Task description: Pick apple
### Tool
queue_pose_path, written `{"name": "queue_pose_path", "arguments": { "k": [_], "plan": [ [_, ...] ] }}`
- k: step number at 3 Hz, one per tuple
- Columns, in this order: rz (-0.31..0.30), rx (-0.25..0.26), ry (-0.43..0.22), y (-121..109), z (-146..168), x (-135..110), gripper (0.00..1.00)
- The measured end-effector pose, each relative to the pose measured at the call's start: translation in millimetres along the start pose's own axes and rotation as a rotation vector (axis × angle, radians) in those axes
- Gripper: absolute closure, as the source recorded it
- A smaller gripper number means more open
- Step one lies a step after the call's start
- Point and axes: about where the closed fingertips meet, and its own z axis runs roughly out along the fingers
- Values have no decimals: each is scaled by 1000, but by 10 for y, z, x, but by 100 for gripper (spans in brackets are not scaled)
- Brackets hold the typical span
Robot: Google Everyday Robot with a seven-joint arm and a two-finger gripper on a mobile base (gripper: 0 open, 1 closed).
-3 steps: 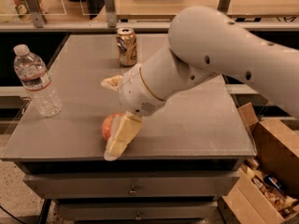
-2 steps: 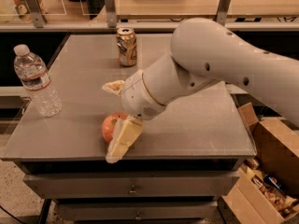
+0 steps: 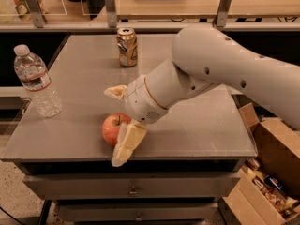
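Note:
The red-orange apple (image 3: 111,128) with a short dark stem sits on the grey table (image 3: 197,125) near its front edge, left of centre. My gripper (image 3: 113,126) is open at the end of the big white arm. One cream finger (image 3: 115,92) is behind the apple. The other finger (image 3: 127,143) lies against the apple's front right side and reaches past the table edge. The apple lies between the two fingers, still on the table.
A soda can (image 3: 127,47) stands at the back of the table. A clear water bottle (image 3: 36,81) stands at the left edge. Open cardboard boxes (image 3: 267,172) sit on the floor to the right. Drawers (image 3: 133,189) are below the table top.
The arm's elbow has dropped lower and the wrist has shifted slightly, so more of the apple shows. The apple has stayed in place.

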Motion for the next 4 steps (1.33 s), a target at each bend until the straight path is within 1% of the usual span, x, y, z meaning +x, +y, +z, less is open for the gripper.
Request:
{"name": "queue_pose_path", "arguments": {
  "k": [1, 2, 3, 4],
  "plan": [
    [-11, -17, 5, 25, 37, 37, 16],
    [-18, -30, 11, 49, 64, 59, 40],
    [-21, -29, -2, 57, 34, 47, 63],
    [-24, -16, -26, 23, -115, -23, 86]
  ]
}}
